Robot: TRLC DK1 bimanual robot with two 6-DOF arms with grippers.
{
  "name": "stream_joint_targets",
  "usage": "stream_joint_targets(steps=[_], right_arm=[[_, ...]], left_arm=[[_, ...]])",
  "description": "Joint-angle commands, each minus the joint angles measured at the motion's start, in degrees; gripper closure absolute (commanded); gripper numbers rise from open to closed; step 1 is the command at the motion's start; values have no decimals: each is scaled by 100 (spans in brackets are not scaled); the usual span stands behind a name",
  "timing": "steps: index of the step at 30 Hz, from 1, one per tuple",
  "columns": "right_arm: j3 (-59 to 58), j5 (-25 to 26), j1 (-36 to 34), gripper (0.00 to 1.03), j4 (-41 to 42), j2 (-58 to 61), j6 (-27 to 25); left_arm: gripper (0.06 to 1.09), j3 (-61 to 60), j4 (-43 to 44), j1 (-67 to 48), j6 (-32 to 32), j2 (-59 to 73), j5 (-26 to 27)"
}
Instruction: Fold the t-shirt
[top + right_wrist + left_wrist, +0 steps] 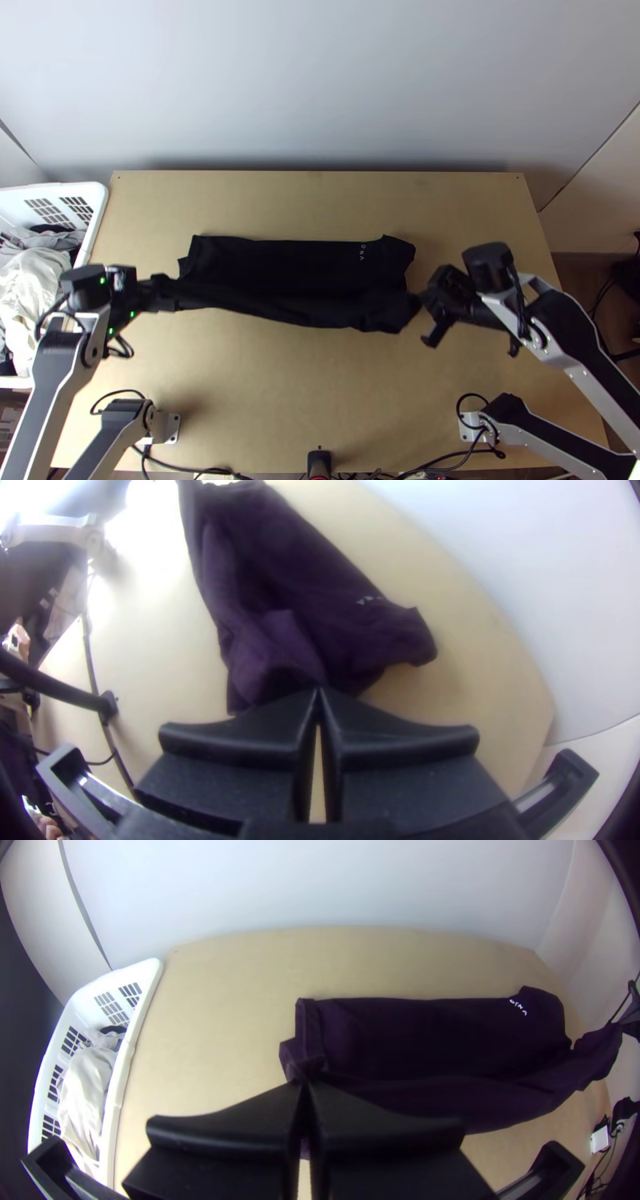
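Item: one dark t-shirt [280,264], in a long, narrow shape across the middle of the wooden table [320,400]; far edge nearly straight and flat, small pale lettering [362,253] towards the far right; near side raised and slack between two holds, sagging towards the table's near edge.

Left gripper [307,1085]: fingers closed on the cloth at the near left corner, beside a doubled-over hem or sleeve; right gripper [319,692]: fingers closed on the near right corner, cloth gathered into creases at the tips.

Progress, as judged: partly folded; the narrow shape suggested a lengthwise fold made or under way, though the number of layers beneath could not be told; neither hold released, the near side not laid down.

Outstanding, as judged: the near side to be set flat along the far part, the creased right end smoothed, then the left and right ends brought together into a compact bundle; no stacked or finished form reached.

Adjacent: white laundry basket [94,210] at the table's left, holding pale and dark clothes [32,280].
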Motion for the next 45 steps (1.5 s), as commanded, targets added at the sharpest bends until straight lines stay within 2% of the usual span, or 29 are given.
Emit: stream_joint_targets(steps=[1, 14, 22, 32, 39, 45], right_arm=[[88, -7, -522, 100, 963, 596, -138], [589, -25, -1128, 100, 1991, 2205, -341], [1046, -77, -1454, 100, 2070, 3216, -604], [1767, -69, -1779, 100, 2237, 4534, -683], [2215, -77, -1761, 100, 2237, 5255, -464], [2268, -69, -1796, 100, 2299, 5518, 2]], left_arm=[[105, 491, 831, 180, -23, 1061, 12], [105, 1378, 1763, 286, -207, 2907, 12], [105, 1686, 2062, 128, -155, 3865, 12], [105, 2257, 2246, 31, -128, 4946, 3], [105, 2477, 2334, -13, -75, 5500, 3], [105, 2574, 2352, -92, -128, 5878, -6]])
